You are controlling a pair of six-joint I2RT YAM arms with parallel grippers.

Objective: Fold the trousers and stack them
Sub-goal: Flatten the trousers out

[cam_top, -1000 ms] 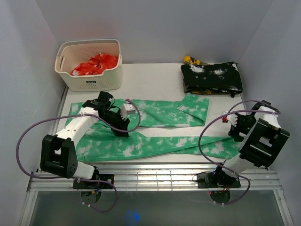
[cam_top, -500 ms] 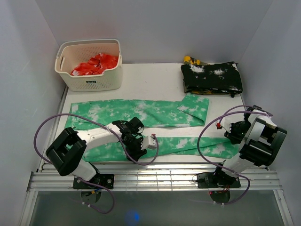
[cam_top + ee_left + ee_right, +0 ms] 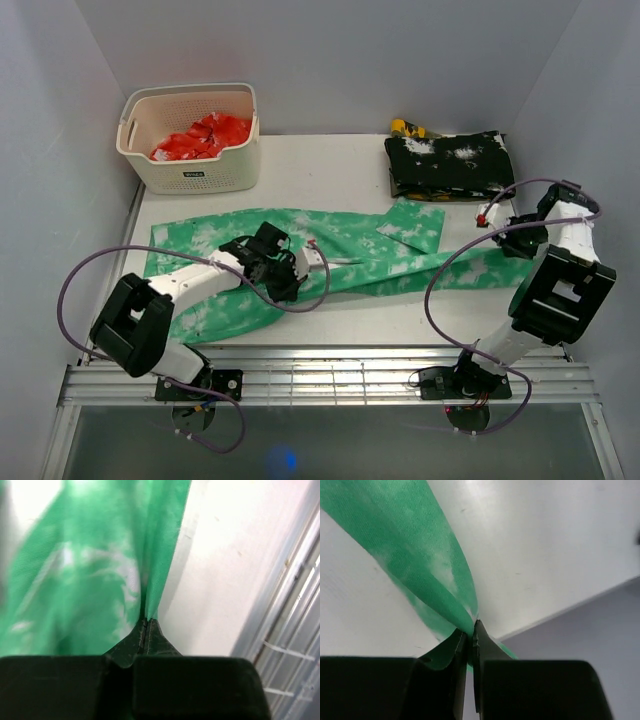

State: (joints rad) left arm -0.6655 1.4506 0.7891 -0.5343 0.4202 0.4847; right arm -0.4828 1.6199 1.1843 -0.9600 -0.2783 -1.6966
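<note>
Trousers (image 3: 360, 262) lie spread across the middle of the bench (image 3: 330, 175), green with white blotches. One leg runs left to right along the far side, and its end is folded back near the black speckled garment (image 3: 450, 165). The nearer leg is bunched at the front left and drawn in a diagonal band toward the right edge.

On my left wrist feed, the left pincer (image 3: 146, 622) is clamped tight on a gathered fold of the green cloth, which pulls taut away from the tips. Bare bench and the slatted front rail show to its right. On my right wrist feed, the right pincer (image 3: 472, 626) is closed on a thin edge of the same cloth, and the fabric stretches off to the upper left above the white surface.

From above I see the cream basket (image 3: 135, 150) at the far left corner with red cloth (image 3: 205, 135) in it, well apart from the black garment.
</note>
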